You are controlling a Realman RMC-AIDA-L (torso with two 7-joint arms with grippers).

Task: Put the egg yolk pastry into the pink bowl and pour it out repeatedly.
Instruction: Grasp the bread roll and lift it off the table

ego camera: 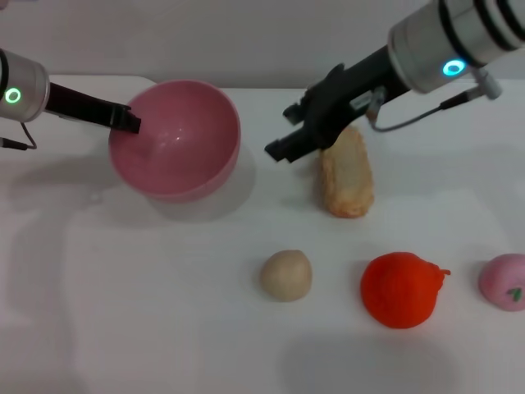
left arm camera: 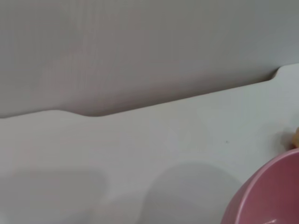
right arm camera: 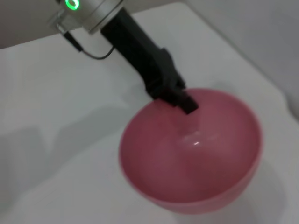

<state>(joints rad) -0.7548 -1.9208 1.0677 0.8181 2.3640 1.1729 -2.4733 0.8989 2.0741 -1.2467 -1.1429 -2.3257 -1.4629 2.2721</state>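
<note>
While the left gripper (ego camera: 130,121) clamps the pink bowl (ego camera: 176,144) rim, the egg yolk pastry (ego camera: 286,274) lies well apart.

White table (ego camera: 148,328), soft shadows; plain pale grey wall (left arm camera: 140,46) behind far edge.

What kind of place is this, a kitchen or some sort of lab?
Probably a robot test bench, not a kitchen: a bare white table against a plain wall, with only a pink bowl, a pastry ball, bread and toy-like fruit laid out between two robot arms.
</note>
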